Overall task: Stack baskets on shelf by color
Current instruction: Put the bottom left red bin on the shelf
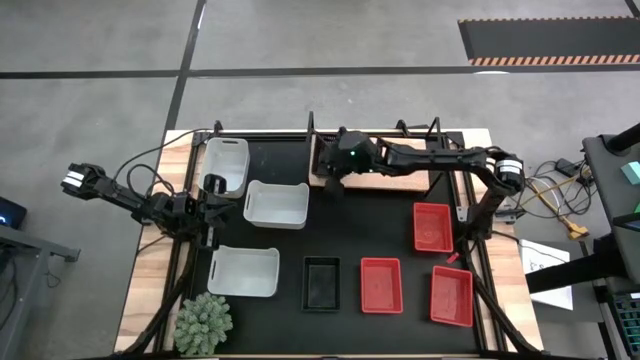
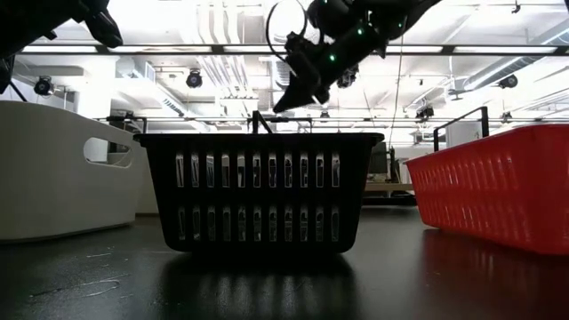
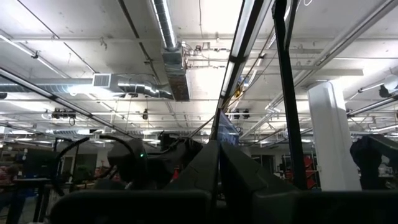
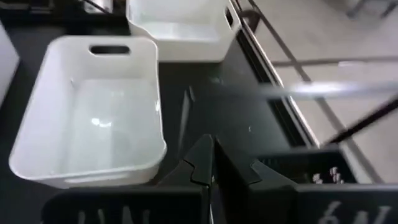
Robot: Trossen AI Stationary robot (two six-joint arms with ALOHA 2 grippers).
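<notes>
Three white baskets (image 1: 228,163) (image 1: 277,203) (image 1: 243,271) stand on the mat's left half. A black basket (image 1: 321,282) and three red baskets (image 1: 432,226) (image 1: 381,284) (image 1: 451,296) rest on their bases nearer the front and right. The wooden shelf (image 1: 400,182) lies at the far edge. My right gripper (image 4: 211,157) hovers shut above the shelf's left end, slanting down toward the white baskets, with nothing between its fingers. Another black basket (image 4: 314,169) sits just beside it. My left gripper (image 3: 219,155) waits shut at the left, pointing up.
A spiky green plant (image 1: 203,322) stands at the near left corner. Thin black rods (image 1: 463,190) frame the shelf and run down the table's right side. Bare mat lies between the middle white basket and the red baskets.
</notes>
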